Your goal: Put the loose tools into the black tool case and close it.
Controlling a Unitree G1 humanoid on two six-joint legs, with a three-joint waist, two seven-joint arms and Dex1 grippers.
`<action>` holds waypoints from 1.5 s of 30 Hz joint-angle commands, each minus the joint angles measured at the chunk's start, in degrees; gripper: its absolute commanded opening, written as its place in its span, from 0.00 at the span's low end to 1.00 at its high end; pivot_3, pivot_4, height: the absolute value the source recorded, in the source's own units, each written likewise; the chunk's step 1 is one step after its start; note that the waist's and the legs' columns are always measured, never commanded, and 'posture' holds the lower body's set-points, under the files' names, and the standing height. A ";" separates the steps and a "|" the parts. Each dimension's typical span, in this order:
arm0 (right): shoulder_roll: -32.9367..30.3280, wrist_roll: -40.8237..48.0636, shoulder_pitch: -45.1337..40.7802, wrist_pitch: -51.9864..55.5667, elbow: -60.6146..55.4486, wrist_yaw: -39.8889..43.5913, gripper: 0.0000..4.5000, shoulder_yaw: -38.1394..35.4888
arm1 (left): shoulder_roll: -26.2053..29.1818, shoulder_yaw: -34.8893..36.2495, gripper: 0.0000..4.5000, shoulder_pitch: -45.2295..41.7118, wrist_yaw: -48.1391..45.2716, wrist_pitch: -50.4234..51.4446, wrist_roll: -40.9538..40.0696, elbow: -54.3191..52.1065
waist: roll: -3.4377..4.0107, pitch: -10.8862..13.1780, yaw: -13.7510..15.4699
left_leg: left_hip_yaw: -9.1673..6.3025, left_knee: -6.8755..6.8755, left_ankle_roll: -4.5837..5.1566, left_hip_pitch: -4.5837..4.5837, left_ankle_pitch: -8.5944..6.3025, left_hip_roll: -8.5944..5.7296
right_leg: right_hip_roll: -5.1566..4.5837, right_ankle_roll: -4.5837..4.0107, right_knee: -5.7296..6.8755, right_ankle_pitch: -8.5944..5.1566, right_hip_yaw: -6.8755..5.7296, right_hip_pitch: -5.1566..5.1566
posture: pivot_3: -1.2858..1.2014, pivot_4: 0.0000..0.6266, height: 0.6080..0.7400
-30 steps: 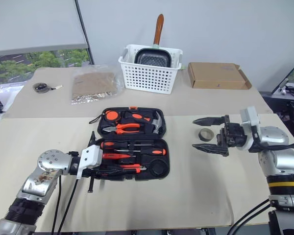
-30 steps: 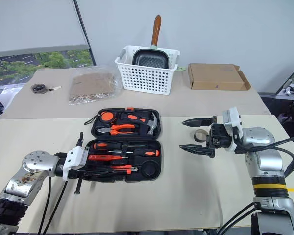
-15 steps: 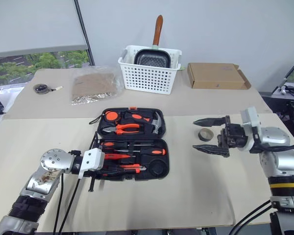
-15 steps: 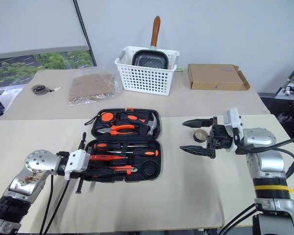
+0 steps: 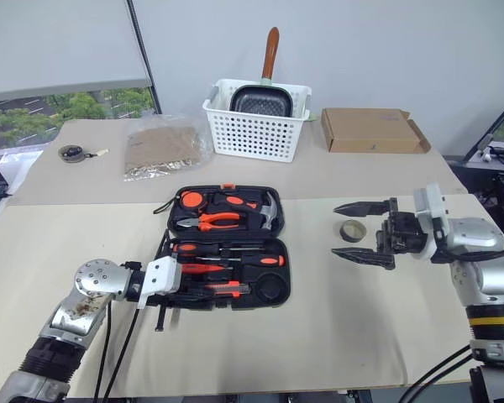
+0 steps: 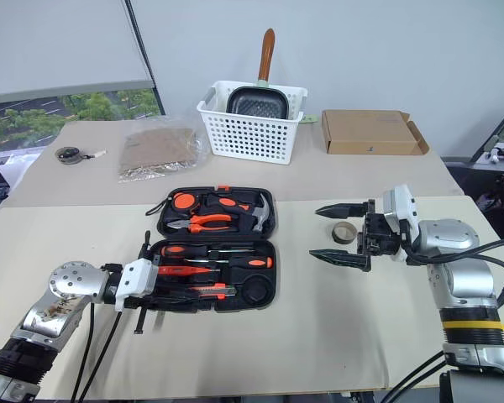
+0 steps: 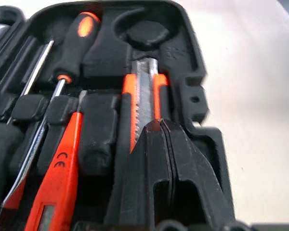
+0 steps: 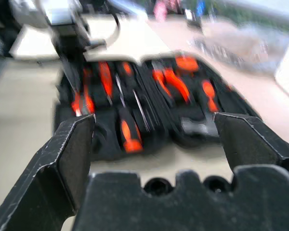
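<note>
Left end effector (image 7: 161, 126) closed, empty, tips over utility knife (image 7: 144, 91), likely seating it in its recess. Black tool case (image 5: 273, 290) lies open mid-worktop (image 5: 336, 336), screwdrivers (image 5: 235, 249) already stowed. Right end effector (image 5: 357, 231) fully open, empty, straddling tape ring (image 5: 352, 230) beside the case, apparently lined up to grasp it

Left gripper (image 5: 182, 284) now a little further in over the black tool case (image 5: 273, 243)
</note>
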 commanded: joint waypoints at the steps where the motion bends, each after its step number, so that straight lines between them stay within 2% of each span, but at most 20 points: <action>1: -2.91 -7.57 -0.30 2.00 -0.30 -6.15 1.00 1.99 | -0.89 4.38 0.01 -0.62 6.61 10.27 -6.47 -9.69 | -0.06 0.04 -0.01 | 0.00 -0.01 0.01 -0.03 0.00 0.00 | 0.00 0.00 -0.01 0.00 0.00 -0.01 | 0.52 0.24 0.70; 4: -4.01 -10.27 -0.12 1.86 0.35 -7.09 1.00 3.19 | 0.11 7.06 0.01 -1.65 7.83 18.05 -12.97 -15.37 | -0.13 0.08 0.01 | 0.00 -0.01 -0.01 -0.09 0.01 0.00 | 0.02 0.00 0.00 0.00 -0.01 -0.07 | 0.52 0.24 0.70; 7: -5.36 -15.80 -1.35 4.24 1.98 -10.07 1.00 6.09 | 2.56 9.72 0.18 -2.52 7.27 25.49 -19.80 -20.18 | -0.13 0.08 -0.06 | 0.00 -0.01 -0.03 -0.07 0.02 -0.01 | 0.03 0.01 -0.01 -0.01 0.00 -0.03 | 0.52 0.24 0.70; 10: -5.33 -19.01 -3.19 5.56 4.14 -12.24 1.00 7.93 | 3.91 11.32 0.40 -2.15 7.11 29.12 -23.33 -22.19 | -0.14 0.09 -0.21 | 0.00 0.00 -0.03 -0.05 0.02 -0.04 | 0.03 0.06 -0.03 -0.04 0.02 -0.02 | 0.52 0.24 0.70; 11: -4.94 -19.99 -4.25 6.33 5.13 -13.56 1.00 8.27 | 4.46 11.69 0.51 -1.44 6.79 29.36 -23.55 -22.75 | -0.14 0.09 -0.20 | 0.01 0.00 -0.04 -0.03 0.02 -0.06 | 0.03 0.07 -0.02 -0.05 0.03 -0.01 | 0.52 0.24 0.70; 14: -4.33 -20.91 -6.27 8.06 7.20 -14.34 1.00 9.20 | 5.59 12.94 0.72 0.91 6.20 29.94 -24.18 -24.39 | -0.15 0.10 -0.34 | 0.00 -0.01 -0.09 -0.03 0.06 -0.08 | 0.08 0.08 0.01 -0.05 0.05 -0.03 | 0.52 0.24 0.70; 17: -3.37 -21.50 -7.83 8.05 9.58 -14.68 1.00 9.86 | 6.36 14.38 0.98 2.81 6.21 30.02 -24.59 -25.59 | -0.18 0.11 -0.22 | -0.04 -0.02 -0.14 -0.03 0.08 -0.06 | 0.14 0.05 0.01 -0.06 0.04 -0.04 | 0.52 0.24 0.70; 18: -2.89 -21.56 -8.37 8.09 10.48 -14.75 1.00 9.97 | 6.57 14.98 1.00 3.53 6.32 29.76 -24.49 -25.86 | -0.19 0.12 -0.21 | -0.05 -0.02 -0.14 -0.04 0.08 -0.06 | 0.16 0.05 0.00 -0.07 0.04 -0.04 | 0.52 0.24 0.70; 19: -2.41 -21.68 -8.96 8.21 11.46 -14.83 0.89 10.13 | 6.68 15.64 1.00 4.31 6.63 29.01 -23.78 -25.97 | -0.19 0.12 -0.20 | -0.06 -0.02 -0.14 -0.04 0.08 -0.06 | 0.16 0.05 0.00 -0.07 0.04 -0.04 | 0.52 0.24 0.70; 20: -2.02 -21.93 -9.49 8.04 12.38 -14.82 0.85 10.35 | 6.81 16.30 1.00 5.14 6.83 28.20 -22.95 -25.93 | -0.20 0.12 -0.16 | -0.06 -0.02 -0.14 -0.05 0.08 -0.06 | 0.16 0.05 0.00 -0.07 0.05 -0.03 | 0.52 0.24 0.70; 24: -1.13 -22.81 -11.10 8.06 15.13 -14.83 0.51 11.08 | 6.35 19.33 1.00 7.63 7.94 26.24 -21.49 -25.47 | -0.20 0.13 -0.09 | -0.06 0.00 -0.14 -0.09 0.08 -0.11 | 0.13 0.05 -0.03 -0.07 0.05 -0.03 | 0.52 0.24 0.70; 31: -0.67 -24.73 -12.67 7.07 19.11 -15.24 0.01 12.09 | 5.91 20.72 1.00 10.41 9.50 24.58 -19.95 -26.96 | -0.20 0.13 -0.18 | -0.06 -0.01 -0.16 -0.11 0.09 -0.11 | 0.12 0.05 -0.05 -0.07 0.06 -0.04 | 0.52 0.24 0.70; 41: -0.41 -25.99 -13.53 4.17 20.90 -14.91 0.01 12.56 | 5.80 19.78 1.00 10.48 11.97 25.51 -20.10 -29.11 | -0.20 0.13 -0.16 | -0.08 0.00 -0.13 -0.03 0.08 -0.10 | 0.12 0.06 0.00 -0.07 0.05 0.02 | 0.52 0.24 0.70; 45: -1.54 -22.37 -12.39 6.15 12.97 -11.05 0.01 11.21 | 6.39 20.44 1.00 9.57 12.81 26.89 -20.92 -29.56 | -0.20 0.13 -0.17 | -0.08 -0.01 -0.14 -0.05 0.08 -0.11 | 0.13 0.06 0.00 -0.07 0.05 0.00 | 0.52 0.24 0.70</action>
